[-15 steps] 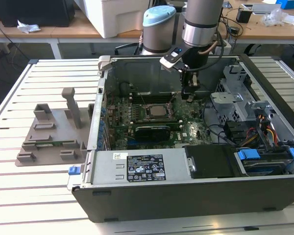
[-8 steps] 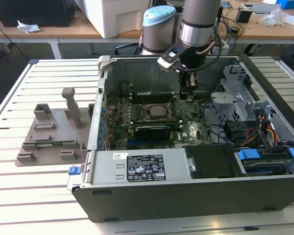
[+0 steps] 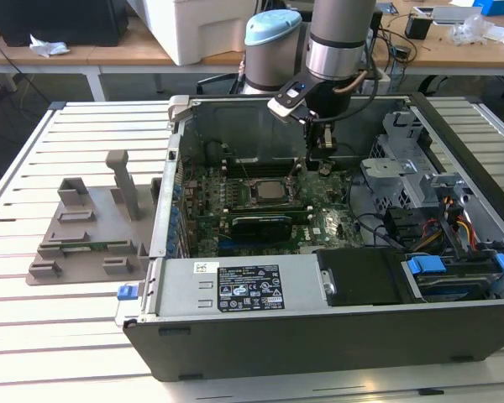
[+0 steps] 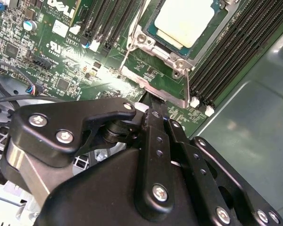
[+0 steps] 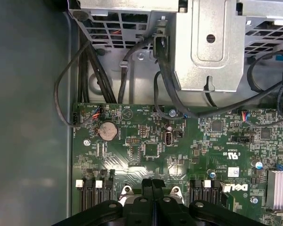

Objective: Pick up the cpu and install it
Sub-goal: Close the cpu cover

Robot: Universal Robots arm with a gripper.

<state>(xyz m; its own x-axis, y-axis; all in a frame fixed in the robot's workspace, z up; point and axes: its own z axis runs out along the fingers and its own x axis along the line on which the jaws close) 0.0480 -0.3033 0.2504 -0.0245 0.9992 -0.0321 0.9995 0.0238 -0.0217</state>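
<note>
Black gripper [image 4: 149,101], fingers together and empty, sits at the steel socket frame [image 4: 155,87] beside the silver square cpu [image 4: 183,21]; a slip could gouge the green motherboard [image 4: 151,59].

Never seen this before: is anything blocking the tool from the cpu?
Nothing visible does. The cpu lies on the motherboard with a metal frame around its edge and its top bare. The tool hangs close beside that frame.

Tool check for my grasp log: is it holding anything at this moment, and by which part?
Nothing is held. The tool is shut, with its fingers together and nothing between them. The cpu lies in its socket.
</note>
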